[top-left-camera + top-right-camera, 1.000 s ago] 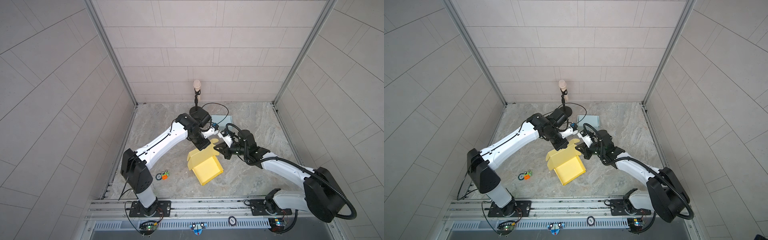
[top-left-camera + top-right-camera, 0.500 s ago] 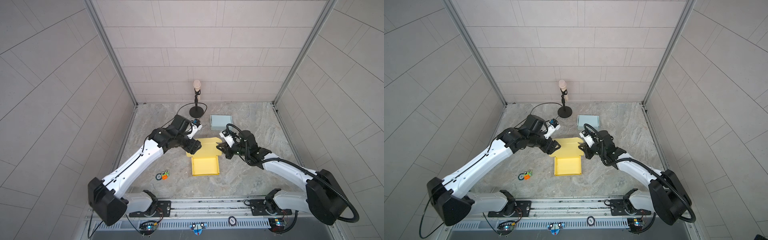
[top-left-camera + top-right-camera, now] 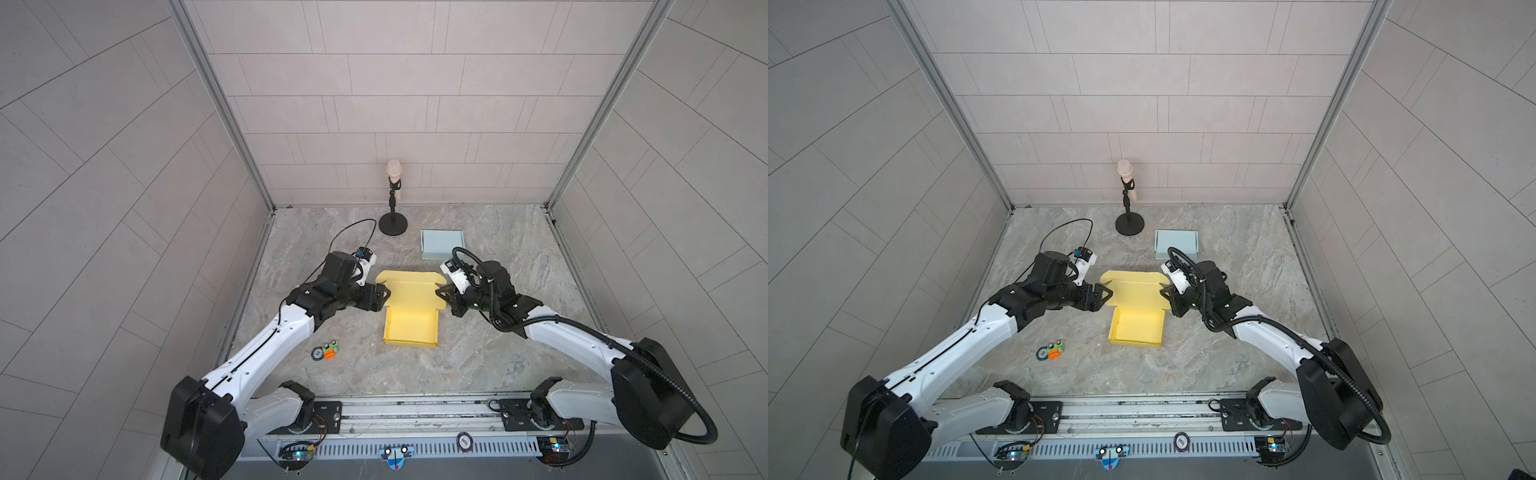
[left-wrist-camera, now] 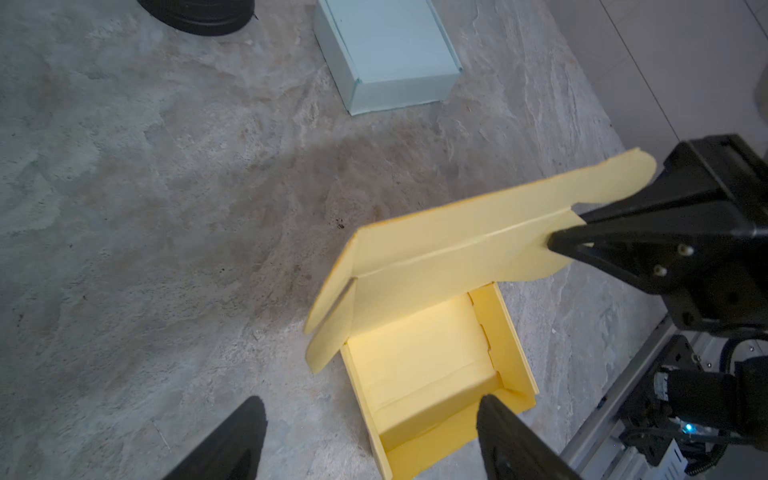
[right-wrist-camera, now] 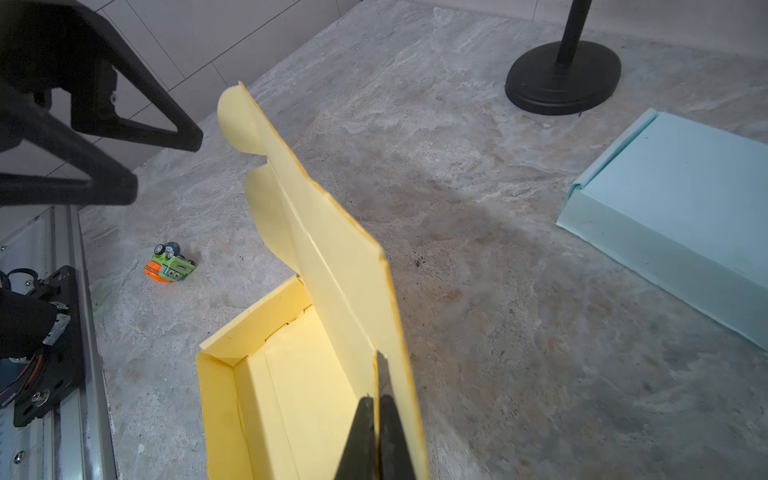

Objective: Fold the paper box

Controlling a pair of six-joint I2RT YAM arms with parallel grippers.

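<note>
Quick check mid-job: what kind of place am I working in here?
Likely a robot test cell: tiled walls enclose a stone-look tabletop, a mounting rail runs along its front, and a microphone stands at the back.

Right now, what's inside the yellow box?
Nothing shows inside the yellow box: only its bare yellow floor and folded walls. The raised lid covers the strip by the hinge, so that part can't be checked.
</note>
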